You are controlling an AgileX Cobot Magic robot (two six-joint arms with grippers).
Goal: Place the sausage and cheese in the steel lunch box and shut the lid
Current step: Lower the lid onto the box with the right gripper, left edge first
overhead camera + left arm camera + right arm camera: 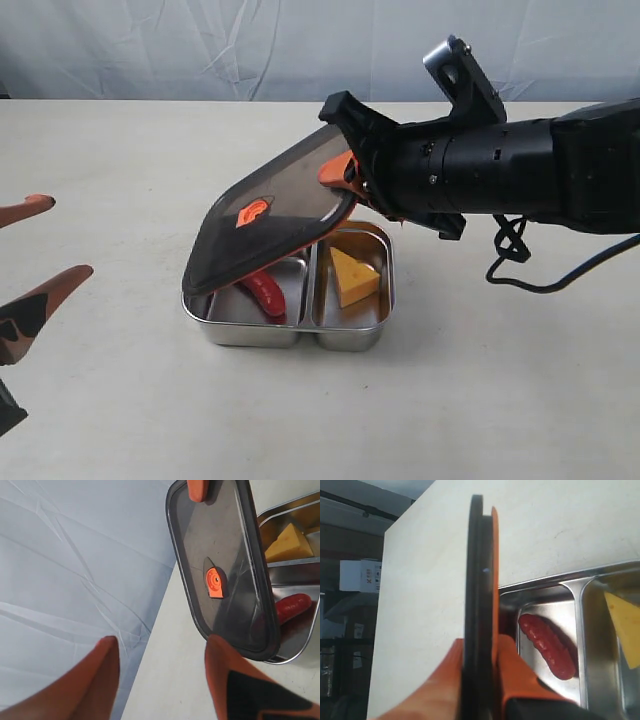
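- Exterior view: bright, soft, even light. The pale table looks slightly washed out, with only a faint shadow beside the steel lunch box.
- Below the right gripper, the tilted lid carries a dull sheen and shades the compartment under it.
- Left wrist view: the fingers of the left gripper blur close to the lens. The lid beyond them is sharp.
- Right wrist view: glare streaks the steel beside the right gripper, and the room past the table is dim.
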